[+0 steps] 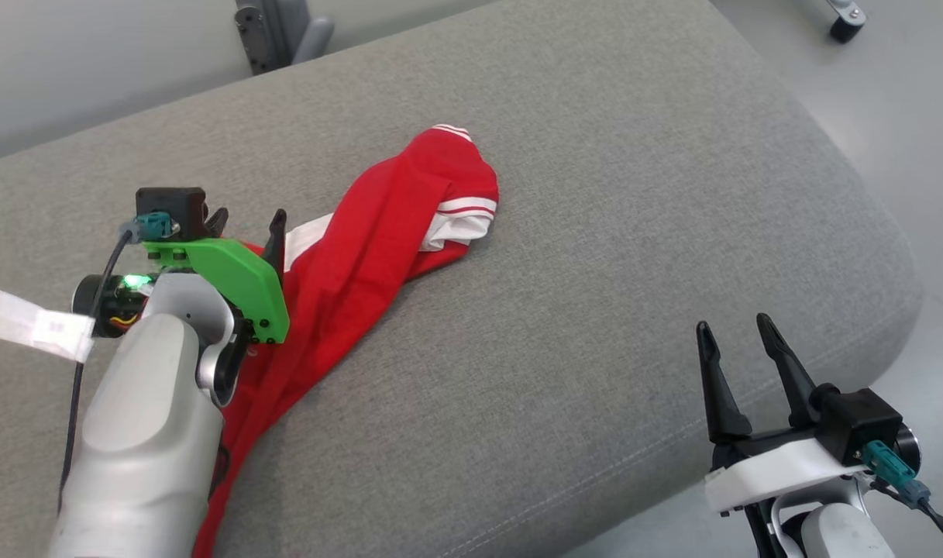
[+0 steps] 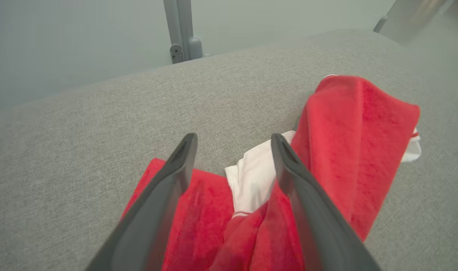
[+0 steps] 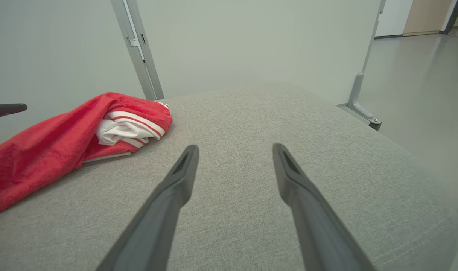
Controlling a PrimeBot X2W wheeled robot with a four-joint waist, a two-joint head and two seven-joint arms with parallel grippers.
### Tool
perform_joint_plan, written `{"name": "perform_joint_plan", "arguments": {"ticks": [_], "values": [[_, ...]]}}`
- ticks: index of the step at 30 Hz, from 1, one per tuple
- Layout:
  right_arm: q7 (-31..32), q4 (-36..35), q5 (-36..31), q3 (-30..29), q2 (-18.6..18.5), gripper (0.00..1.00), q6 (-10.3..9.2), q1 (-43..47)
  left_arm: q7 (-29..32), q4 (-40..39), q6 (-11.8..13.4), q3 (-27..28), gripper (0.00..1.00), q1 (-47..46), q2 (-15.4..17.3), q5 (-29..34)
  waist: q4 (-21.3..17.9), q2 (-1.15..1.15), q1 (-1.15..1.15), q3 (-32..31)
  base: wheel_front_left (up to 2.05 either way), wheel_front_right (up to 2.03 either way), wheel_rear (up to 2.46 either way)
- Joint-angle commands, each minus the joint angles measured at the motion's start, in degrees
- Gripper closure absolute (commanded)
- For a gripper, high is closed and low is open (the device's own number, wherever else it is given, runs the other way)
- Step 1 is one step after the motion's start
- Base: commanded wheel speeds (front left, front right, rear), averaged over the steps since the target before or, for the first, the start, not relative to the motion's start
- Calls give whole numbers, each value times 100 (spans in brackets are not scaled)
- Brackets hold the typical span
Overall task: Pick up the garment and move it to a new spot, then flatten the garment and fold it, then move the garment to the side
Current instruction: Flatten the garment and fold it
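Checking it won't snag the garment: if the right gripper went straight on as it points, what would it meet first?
Likely bare gray cushion: the right gripper points across it, the red garment off to its left. Depth unclear; it may skim above.

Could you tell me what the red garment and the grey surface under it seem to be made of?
Red garment with white striped trim: soft matte knit fabric, perhaps cotton or polyester; it drapes and bunches in folds. Grey cushioned surface: matte woven upholstery cloth, going by its fine flecked weave and stitched edge seam.
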Motion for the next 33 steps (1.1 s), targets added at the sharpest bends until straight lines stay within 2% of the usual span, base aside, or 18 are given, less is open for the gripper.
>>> {"name": "perform_joint_plan", "arguments": {"ticks": [1,10,20,21,22,23,29,33], "values": [[-18,-21,31,32,-2,0,0,-103,97,153,-37,-25,0,-182,79,-35,-355,45,0,333,0,0,0],[-18,-39,172,184,-3,0,0,-182,338,1166,-112,-200,0,-797,327,-129,-610,45,0,594,0,0,0],[-18,-40,228,145,-4,0,0,-212,260,1677,-137,-607,1,-903,345,-367,-614,45,0,664,0,0,0],[-18,-32,223,133,-3,0,0,-216,254,1692,-137,-668,40,-900,330,-422,-599,45,0,659,0,0,0],[-18,-24,217,122,-3,0,0,-219,246,1681,-138,-757,60,-894,312,-459,-583,45,0,653,0,0,0],[-18,-18,211,125,-3,0,0,-219,234,1662,-138,-845,100,-883,308,-477,-564,45,0,644,0,0,0],[-18,12,160,138,-4,0,0,-172,67,1393,-138,-1316,100,-819,348,-932,-457,45,0,544,0,0,0],[-18,25,123,138,-4,0,0,-108,-494,1373,-117,-1189,100,-1086,517,-1090,-391,45,0,456,0,0,0]]}}
